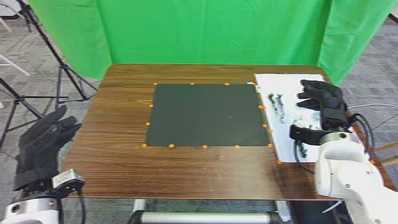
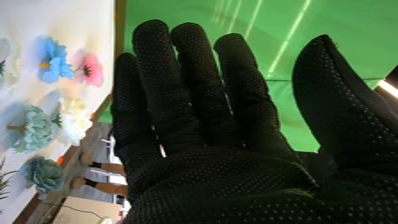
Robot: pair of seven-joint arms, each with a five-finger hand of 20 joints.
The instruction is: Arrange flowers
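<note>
And here we are at the picking stage, by the look of it: the right hand [image 1: 321, 95] hangs over the white sheet [image 1: 271, 81] at the robot's right side of the table, fingers straight and spread from the thumb, nothing in its grasp. In the wrist view, flowers lie on that sheet: a blue flower [image 2: 55, 59], a pink flower [image 2: 91, 69] just beside it, a white flower [image 2: 74, 120] and a pair of teal ones. The next move, I'd judge, calls for choosing one, lowering the palm and closing thumb and fingers on it, then a carry to the dark mat [image 1: 209, 115]. Over on the other flank, the left hand [image 1: 43, 140] waits, fingers loose and extended, holding nothing. Tough to read, though: the right hand and wrist hide part of the sheet, some green sprigs [image 1: 279, 107] blur into it, and one pale bloom is cut off at the wrist view's edge.
</note>
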